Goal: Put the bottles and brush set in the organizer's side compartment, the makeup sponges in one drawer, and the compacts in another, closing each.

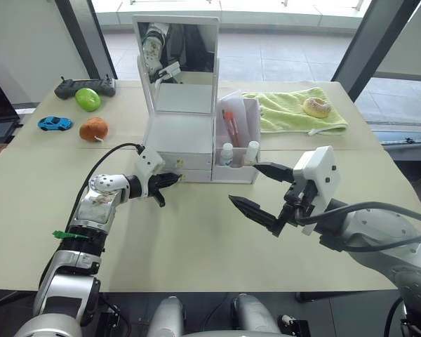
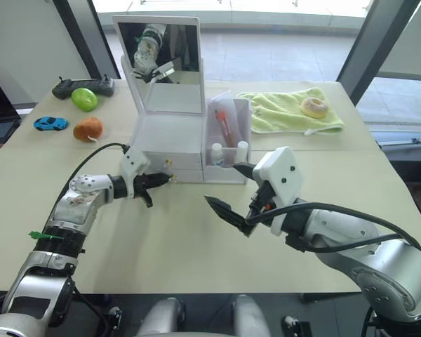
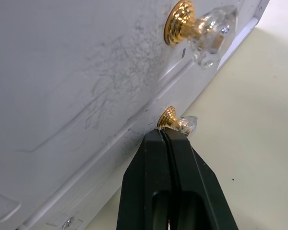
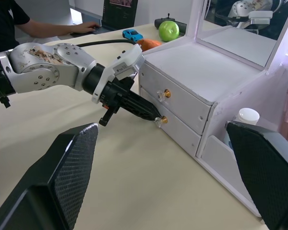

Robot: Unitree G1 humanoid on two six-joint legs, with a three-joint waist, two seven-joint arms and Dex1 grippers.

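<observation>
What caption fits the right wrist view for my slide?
Left gripper shut at the lower drawer knob of the white organizer, right gripper's fingers spread wide.

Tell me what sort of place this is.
Probably an office or lab set up for robot trials: a plain table by large floor-level windows, a person's arm at a laptop, and unrelated props around a white organizer.

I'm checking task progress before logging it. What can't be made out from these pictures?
- Contents of both closed drawers of the white organizer: hidden by their fronts in every view.
- Items in the clear side compartment: two white-capped bottles and a pouch of red-orange brushes show; their lower ends are blocked by its walls.
- Whether the shut left gripper touches the lower gold and crystal knob: the fingers cover the contact in the left wrist view.
- Makeup sponges and compacts: whereabouts unknown.
</observation>
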